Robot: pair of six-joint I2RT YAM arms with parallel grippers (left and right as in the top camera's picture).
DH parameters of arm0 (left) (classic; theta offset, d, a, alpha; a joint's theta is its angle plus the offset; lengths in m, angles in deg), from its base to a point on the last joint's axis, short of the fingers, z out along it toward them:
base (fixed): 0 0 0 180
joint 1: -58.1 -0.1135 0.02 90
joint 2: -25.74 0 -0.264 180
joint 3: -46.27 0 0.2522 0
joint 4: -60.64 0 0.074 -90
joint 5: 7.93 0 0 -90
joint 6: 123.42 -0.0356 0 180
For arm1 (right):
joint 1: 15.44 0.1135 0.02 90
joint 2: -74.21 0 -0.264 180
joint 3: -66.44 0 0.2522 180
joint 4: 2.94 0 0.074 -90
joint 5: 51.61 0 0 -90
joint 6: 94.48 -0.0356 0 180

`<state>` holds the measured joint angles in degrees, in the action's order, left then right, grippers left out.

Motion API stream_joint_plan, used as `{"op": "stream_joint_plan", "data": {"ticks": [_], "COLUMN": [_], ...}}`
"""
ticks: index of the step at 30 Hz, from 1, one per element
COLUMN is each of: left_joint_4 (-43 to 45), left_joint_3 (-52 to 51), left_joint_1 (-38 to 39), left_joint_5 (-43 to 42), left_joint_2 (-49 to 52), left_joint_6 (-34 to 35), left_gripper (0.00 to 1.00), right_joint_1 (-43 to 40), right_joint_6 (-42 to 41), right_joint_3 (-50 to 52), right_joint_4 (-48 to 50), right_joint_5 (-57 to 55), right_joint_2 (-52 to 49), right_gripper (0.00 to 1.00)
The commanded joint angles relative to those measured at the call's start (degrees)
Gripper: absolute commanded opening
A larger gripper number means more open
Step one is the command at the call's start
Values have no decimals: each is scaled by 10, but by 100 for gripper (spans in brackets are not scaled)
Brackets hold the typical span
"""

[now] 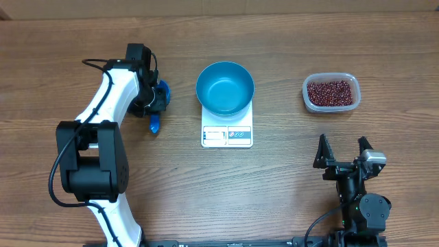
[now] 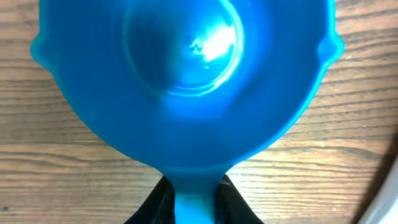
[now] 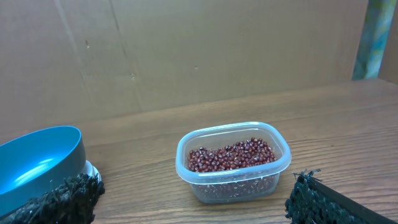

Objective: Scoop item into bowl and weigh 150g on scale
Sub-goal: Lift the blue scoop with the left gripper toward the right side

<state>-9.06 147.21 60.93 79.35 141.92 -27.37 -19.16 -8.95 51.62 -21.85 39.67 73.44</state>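
The blue bowl (image 1: 225, 88) stands on the white scale (image 1: 227, 134) at mid-table, and nothing shows inside it. Dark red-brown beans (image 1: 331, 92) fill a clear plastic tub (image 1: 351, 81) at the right. My left gripper (image 1: 156, 106) is left of the scale, shut on the handle of a small blue scoop (image 1: 156, 123). The left wrist view shows the scoop (image 2: 186, 81) empty, its handle pinched between my fingers (image 2: 233, 208) just above the wood. My right gripper (image 1: 343, 147) stands open near the front right. In its wrist view the beans (image 3: 231, 154) lie ahead and the bowl (image 3: 37, 165) is at the left.
A cardboard wall (image 3: 186, 50) rises behind the table's far edge. Bare wooden table (image 1: 288, 178) lies between the scale, the tub and my right arm. The left arm's black base (image 1: 153, 243) stands at the front left.
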Motion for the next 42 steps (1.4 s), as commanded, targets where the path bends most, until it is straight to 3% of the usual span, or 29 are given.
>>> {"op": "stream_joint_plan", "data": {"ticks": [1,17,30,42], "left_joint_4": [-13,-143,-219,-211], "left_joint_3": [52,220,385,403], "left_joint_1": [2,2,6,96], "left_joint_5": [2,1,-87,-91], "left_joint_2": [-14,-25,-25,-25], "left_joint_6": [3,7,106,203], "left_gripper": [4,4,4,4], "right_joint_1": [-2,-2,-2,-2], "right_joint_6": [2,2,2,2], "right_joint_3": [6,6,6,6], "right_joint_4": [3,3,3,3], "right_joint_5": [1,1,1,1], "right_joint_2": [6,6,6,6], "right_gripper": [100,100,100,100]}}
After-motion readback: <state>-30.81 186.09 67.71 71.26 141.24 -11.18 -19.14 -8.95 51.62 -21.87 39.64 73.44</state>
